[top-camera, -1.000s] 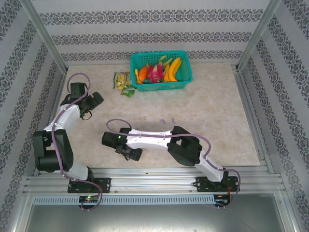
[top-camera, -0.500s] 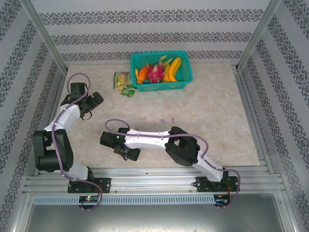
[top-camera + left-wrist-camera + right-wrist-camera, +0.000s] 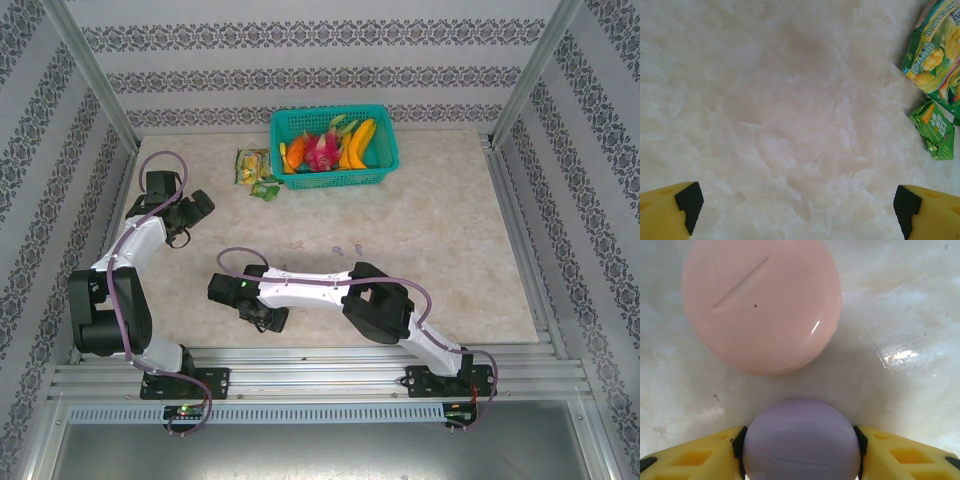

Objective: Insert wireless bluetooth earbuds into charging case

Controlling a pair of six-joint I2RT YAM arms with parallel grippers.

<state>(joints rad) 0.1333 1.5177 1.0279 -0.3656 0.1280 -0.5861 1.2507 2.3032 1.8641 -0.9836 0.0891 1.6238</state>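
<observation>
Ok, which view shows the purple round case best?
Right wrist: the purple round case sits close up, the right pincer touching both its sides, the pink case beyond. From the top, that pincer covers the spot; the left wrist camera faces snack packets.

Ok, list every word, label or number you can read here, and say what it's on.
Nothing can be read with confidence.
Large green snack packet: white lettering on a green band, too blurred to read.
Small green packet: white characters, not legible.
Pink case and purple case: no writing on either.
Green basket: too small to tell whether it carries any label.
</observation>
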